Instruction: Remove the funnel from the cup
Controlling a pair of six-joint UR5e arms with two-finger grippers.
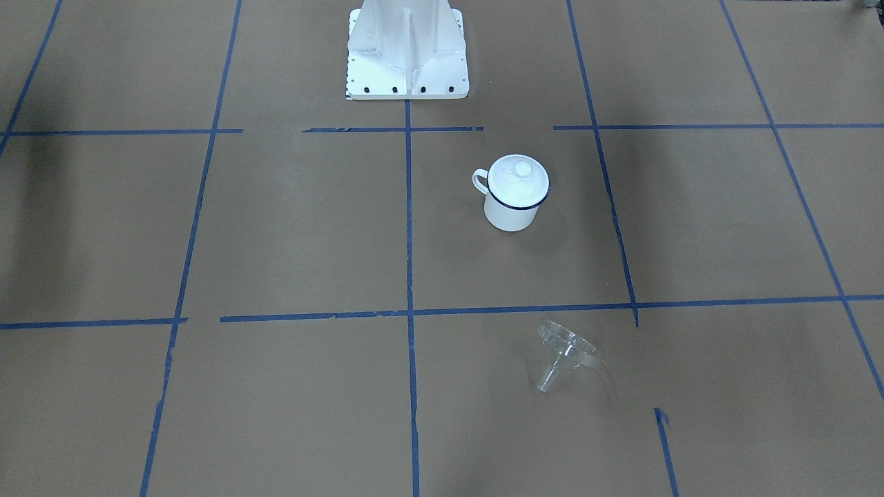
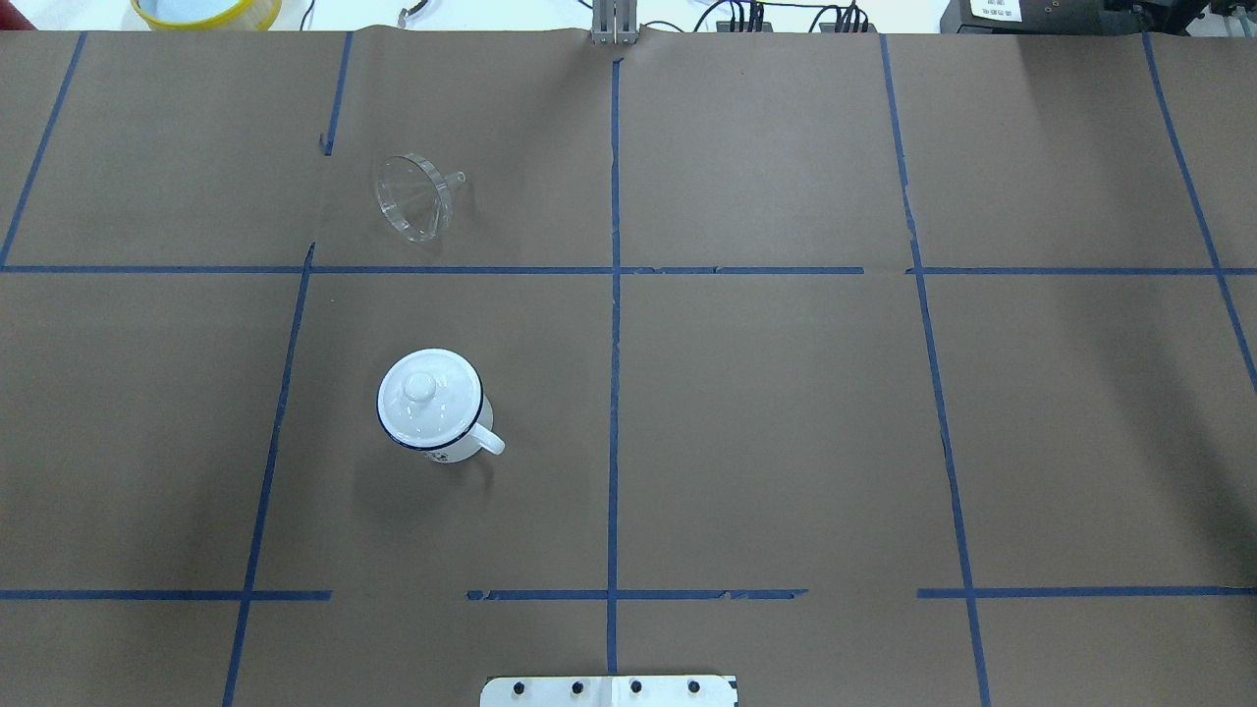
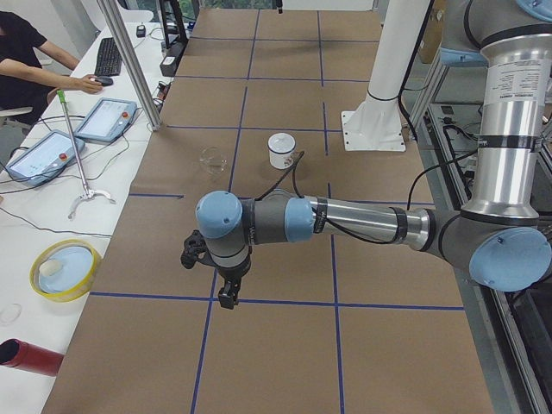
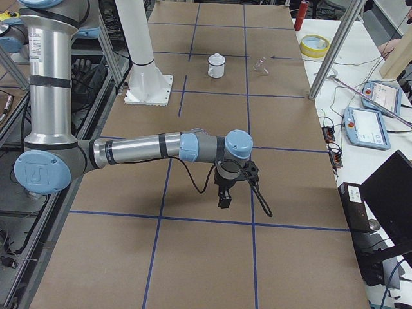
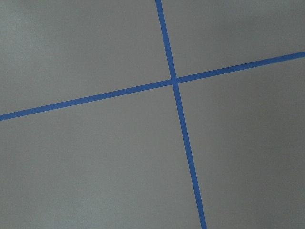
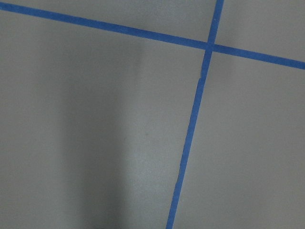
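The clear funnel [image 1: 568,348] lies on its side on the brown table, apart from the cup; it also shows in the overhead view [image 2: 414,196]. The white cup [image 1: 510,215] with a dark blue rim stands upright with a white domed lid [image 1: 518,178] on it. In the overhead view the lid [image 2: 429,396] hides the cup's inside and the handle [image 2: 486,442] sticks out. My left gripper [image 3: 226,297] shows only in the exterior left view, my right gripper [image 4: 223,201] in the exterior right view and just at the top edge of the exterior left view. Both hang over bare table far from the cup; I cannot tell whether they are open or shut.
The robot base [image 1: 407,62] stands at the table's near middle. A yellow-rimmed dish [image 3: 65,269], a red cylinder [image 3: 30,358], tablets and an operator [image 3: 26,60] are on a side bench. Blue tape lines [image 5: 174,81] cross the brown table.
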